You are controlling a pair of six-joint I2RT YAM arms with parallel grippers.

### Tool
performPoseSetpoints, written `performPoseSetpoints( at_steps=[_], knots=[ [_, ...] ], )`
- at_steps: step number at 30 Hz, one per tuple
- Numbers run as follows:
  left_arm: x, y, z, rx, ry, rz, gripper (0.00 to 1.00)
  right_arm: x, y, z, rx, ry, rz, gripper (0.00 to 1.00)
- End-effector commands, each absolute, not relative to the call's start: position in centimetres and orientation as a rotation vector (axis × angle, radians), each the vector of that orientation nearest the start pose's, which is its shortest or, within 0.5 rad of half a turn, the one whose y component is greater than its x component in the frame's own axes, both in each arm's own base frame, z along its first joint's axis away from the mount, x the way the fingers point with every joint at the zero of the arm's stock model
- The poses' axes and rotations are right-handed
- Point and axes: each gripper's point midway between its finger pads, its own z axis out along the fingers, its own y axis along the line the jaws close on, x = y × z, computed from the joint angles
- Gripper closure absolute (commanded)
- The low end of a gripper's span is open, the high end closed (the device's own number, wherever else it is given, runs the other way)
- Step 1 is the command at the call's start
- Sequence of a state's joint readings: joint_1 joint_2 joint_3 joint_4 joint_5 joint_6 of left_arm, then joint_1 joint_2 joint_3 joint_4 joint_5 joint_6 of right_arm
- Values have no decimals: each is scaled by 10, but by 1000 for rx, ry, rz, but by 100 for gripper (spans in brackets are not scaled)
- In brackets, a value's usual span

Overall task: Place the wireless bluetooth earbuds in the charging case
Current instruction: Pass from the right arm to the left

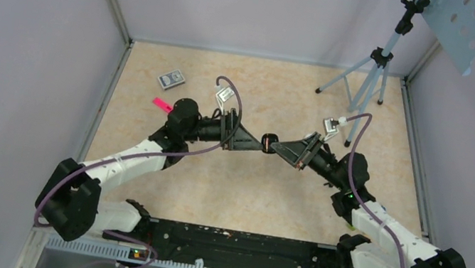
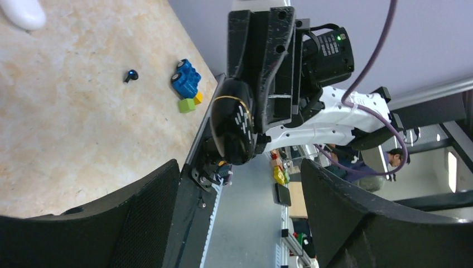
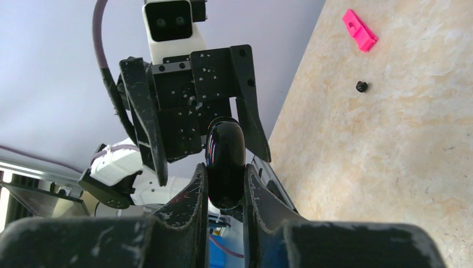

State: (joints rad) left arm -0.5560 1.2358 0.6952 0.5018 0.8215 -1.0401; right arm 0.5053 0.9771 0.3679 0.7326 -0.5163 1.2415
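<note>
Two fingers of the right gripper (image 3: pixel 225 177): clamped narrowly on the charging case (image 3: pixel 225 146), one pressed to each side of it.
Place of the charging case: held off the table (image 1: pixel 247 193), at centre frame in the right wrist view and where the two arms meet in the middle of the top view.
Look of the charging case: a glossy black oval; a thin gold ring and white marks are seen on it in the left wrist view.
State of the left gripper (image 2: pixel 240 184): spread wide, nothing gripped, faced toward the held case.
First earbud (image 3: pixel 362 86): a tiny black piece laid on the table at the upper right of the right wrist view, near a pink piece (image 3: pixel 360 30); probably an earbud, though too small for detail.
Second earbud (image 2: pixel 131 74): a like black piece laid on the table at the upper left of the left wrist view, near a blue block (image 2: pixel 186 78).
Green cube (image 2: pixel 187 105): set just below the blue block.
White rounded object (image 2: pixel 19 11): cut off by the upper left corner of the left wrist view.
</note>
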Motion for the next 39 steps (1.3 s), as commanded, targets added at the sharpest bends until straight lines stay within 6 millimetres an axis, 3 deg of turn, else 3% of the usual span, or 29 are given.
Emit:
performPoseSetpoints(
  at_steps=[1,6,12,14,16,20,24,32,35,39],
  knots=[
    [204,-322,287,388,1788,-1855,18,219,257,278,105,1646,1757,100],
    [202,-336,284,446,1804,-1899,35,219,260,278,91,1650,1781,100],
    [206,-339,289,462,1776,-1898,53,217,260,276,93,1653,1788,100],
    [207,-340,294,479,1764,-1889,50,217,260,274,97,1658,1784,100],
    [209,-340,294,480,1770,-1874,40,217,259,273,97,1663,1777,100],
    [206,-339,297,501,1768,-1885,47,216,260,271,96,1670,1778,100],
    [200,-338,296,536,1780,-1910,44,217,259,272,95,1664,1777,100],
    [207,-326,287,429,1809,-1914,32,217,258,268,110,1675,1770,100],
    [209,-323,285,402,1812,-1911,33,217,258,268,111,1675,1766,100],
    [212,-322,284,375,1821,-1899,42,217,257,269,113,1673,1766,100]
  ],
)
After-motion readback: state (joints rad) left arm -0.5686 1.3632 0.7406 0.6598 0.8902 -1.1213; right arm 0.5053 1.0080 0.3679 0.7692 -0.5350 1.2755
